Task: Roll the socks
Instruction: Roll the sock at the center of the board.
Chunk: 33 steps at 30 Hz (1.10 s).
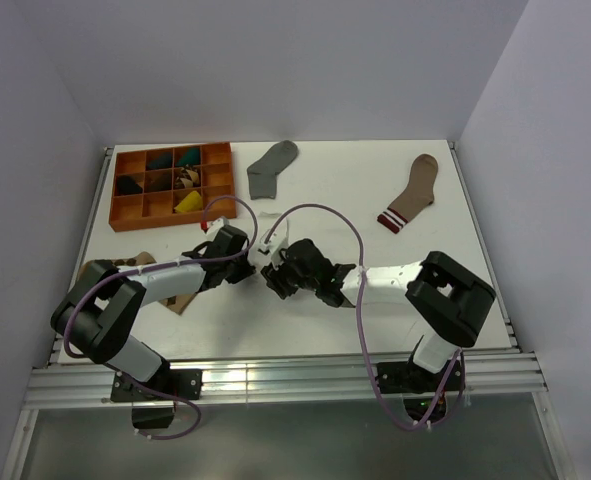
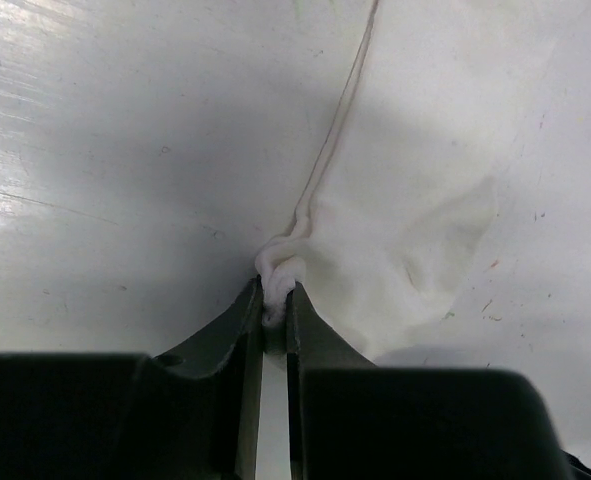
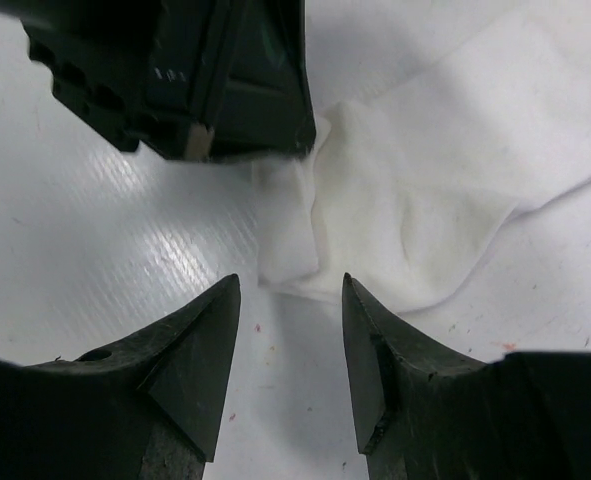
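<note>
A white sock [image 2: 405, 250] lies flat on the white table with one edge bunched up. My left gripper [image 2: 278, 292] is shut on that bunched edge, low at the table's middle [image 1: 259, 262]. My right gripper [image 3: 290, 285] stands open just short of the white sock [image 3: 395, 200], with nothing between its fingers, facing the left gripper's black body [image 3: 205, 70]. In the top view the two grippers nearly meet, the right gripper [image 1: 274, 282] beside a small visible piece of the white sock [image 1: 273, 246]. A grey sock [image 1: 273, 167] lies flat at the back.
An orange compartment tray [image 1: 121, 218] at the back left holds several rolled bundles. A brown sock with a striped cuff [image 1: 412, 192] lies at the back right. A tan patterned sock [image 1: 115, 268] lies under the left arm. Purple cables loop above both arms.
</note>
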Motion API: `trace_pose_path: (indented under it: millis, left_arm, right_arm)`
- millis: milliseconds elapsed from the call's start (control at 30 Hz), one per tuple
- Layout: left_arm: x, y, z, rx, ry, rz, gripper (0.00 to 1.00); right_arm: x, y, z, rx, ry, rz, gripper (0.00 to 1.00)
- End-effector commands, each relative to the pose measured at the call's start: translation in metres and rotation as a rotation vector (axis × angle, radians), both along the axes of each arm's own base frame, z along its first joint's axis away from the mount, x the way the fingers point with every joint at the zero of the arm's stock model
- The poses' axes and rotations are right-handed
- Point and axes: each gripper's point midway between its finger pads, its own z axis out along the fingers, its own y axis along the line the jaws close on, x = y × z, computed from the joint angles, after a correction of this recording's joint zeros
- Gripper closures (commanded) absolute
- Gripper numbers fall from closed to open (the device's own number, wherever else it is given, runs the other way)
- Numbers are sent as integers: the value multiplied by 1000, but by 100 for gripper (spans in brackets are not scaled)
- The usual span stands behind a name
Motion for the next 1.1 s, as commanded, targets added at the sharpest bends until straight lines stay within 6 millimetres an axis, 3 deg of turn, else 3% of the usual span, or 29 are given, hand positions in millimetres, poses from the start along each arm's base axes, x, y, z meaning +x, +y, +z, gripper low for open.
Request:
trace_pose_path:
  millis: [0,367,800,900,1067]
  left_arm:
    - [0,-6,1,10,11,-43,100]
    - [0,-8,0,13,22,-57,100]
    - [-1,-13,-1,-3,35,-67,100]
    - [-1,-13,-2,-6,37,-68,100]
    - [1,-15,-1,-6,39,-71,99]
  right_arm:
    - [15,15,33,83,-145,4,47]
    - [11,33,21,41,-164,50,47]
    - [12,31,-22,-85,-166,27,53]
    - [11,28,-29,-102,-155,15,62]
    - [7,26,-31,-109,-126,12,87]
